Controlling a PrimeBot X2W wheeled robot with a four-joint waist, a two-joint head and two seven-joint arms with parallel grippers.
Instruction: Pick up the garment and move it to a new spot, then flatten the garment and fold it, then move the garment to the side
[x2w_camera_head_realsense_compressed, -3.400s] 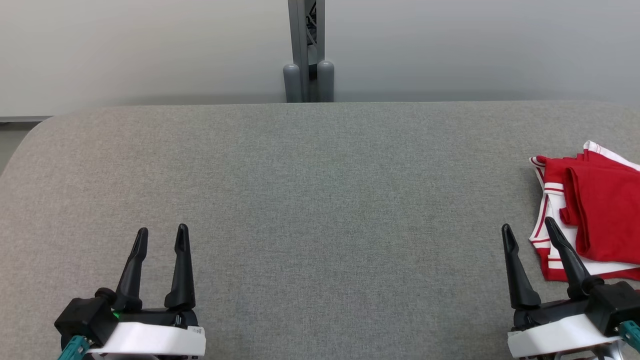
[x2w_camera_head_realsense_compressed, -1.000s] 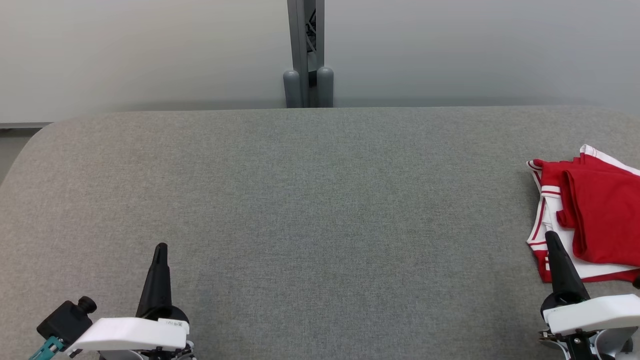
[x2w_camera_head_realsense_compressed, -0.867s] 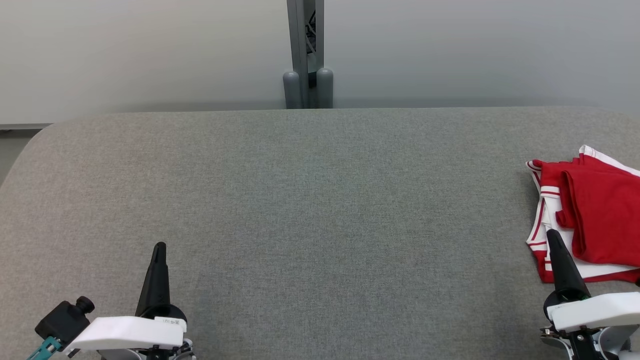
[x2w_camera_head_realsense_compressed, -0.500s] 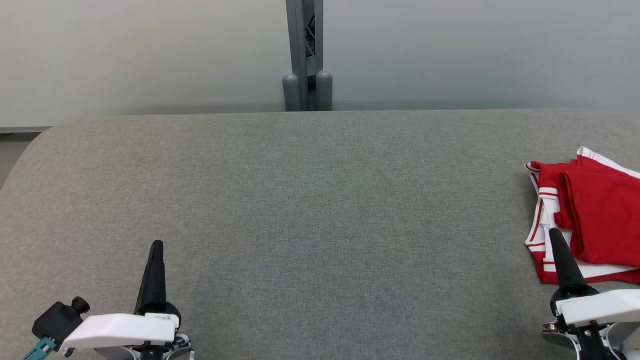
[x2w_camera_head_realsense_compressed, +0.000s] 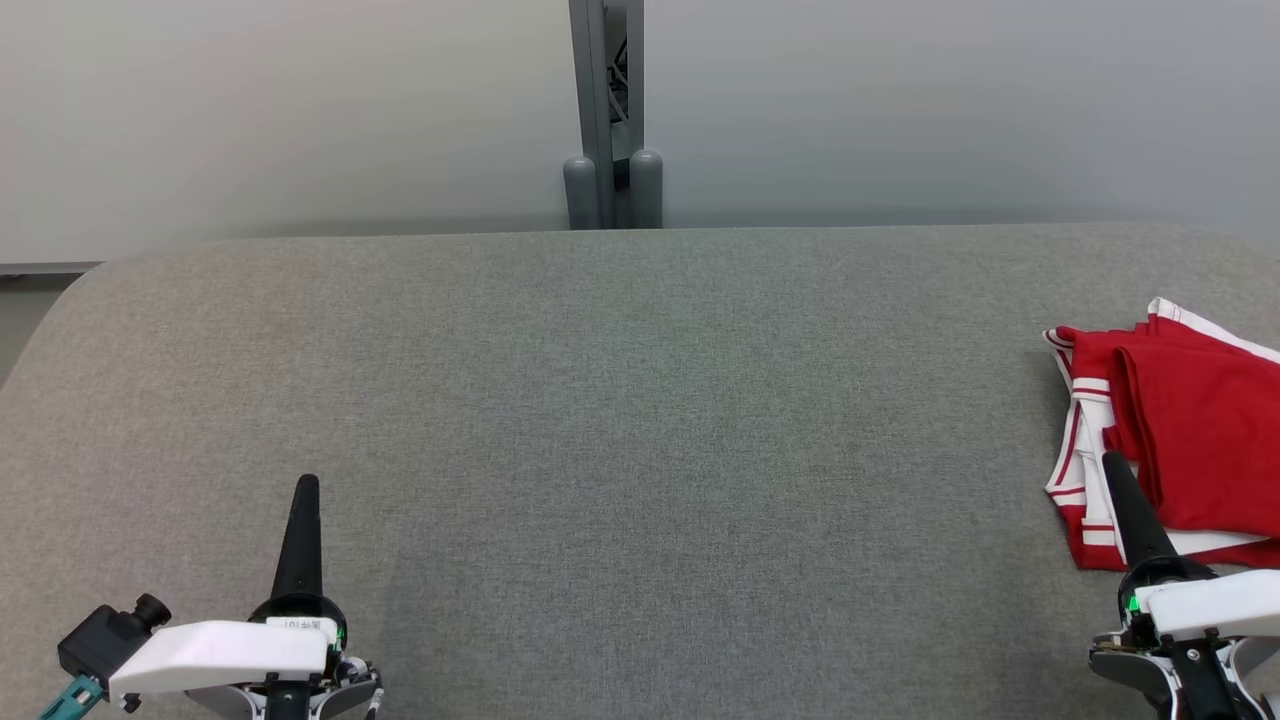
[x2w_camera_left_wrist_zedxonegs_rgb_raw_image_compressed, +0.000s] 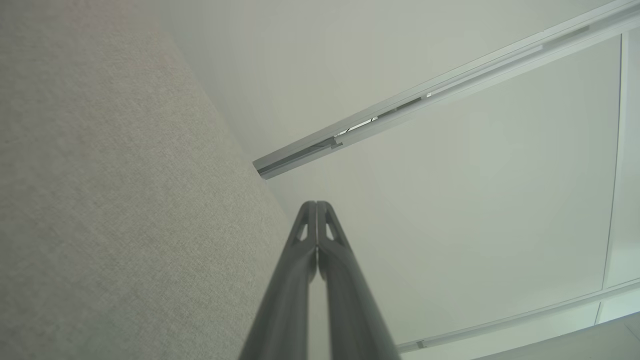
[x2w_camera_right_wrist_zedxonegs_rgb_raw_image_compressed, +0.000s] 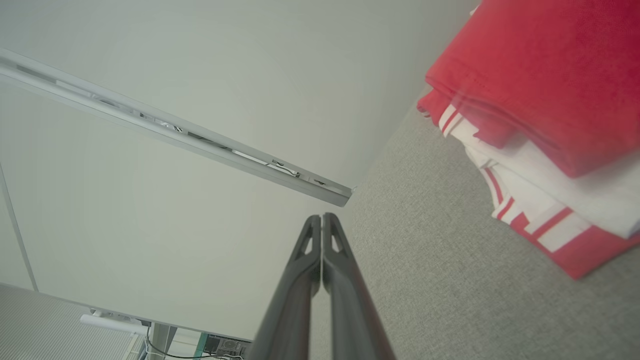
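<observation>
The left jaws are clenched on nothing: their two dark fingers (x2w_camera_left_wrist_zedxonegs_rgb_raw_image_compressed: 300, 280) lie pressed together from base to tip, pointing toward the pale wall (x2w_camera_left_wrist_zedxonegs_rgb_raw_image_compressed: 450, 200) past the far edge of the counter (x2w_camera_head_realsense_compressed: 640, 400). In the head view they read as one dark spike at the lower left, rising from a white wrist cover (x2w_camera_head_realsense_compressed: 220, 645) with a small black block (x2w_camera_head_realsense_compressed: 100, 640) at its outer side.

The right jaws are clenched on nothing too, their fingers (x2w_camera_right_wrist_zedxonegs_rgb_raw_image_compressed: 335, 280) closed flat against each other. A small green light (x2w_camera_head_realsense_compressed: 1133, 604) glows at their base.

The garment (x2w_camera_head_realsense_compressed: 1190, 430), red with white panels and red-and-white stripes, lies folded in layers on the counter at the far right, partly cut off by the head view's edge. From the head the right fingers' tip overlaps its near left corner. The right wrist view shows the garment lying just beside those fingers, apart from them.

Behind the middle of the counter's far edge stands a grey post (x2w_camera_head_realsense_compressed: 605, 100) flanked by two rounded grey caps.
</observation>
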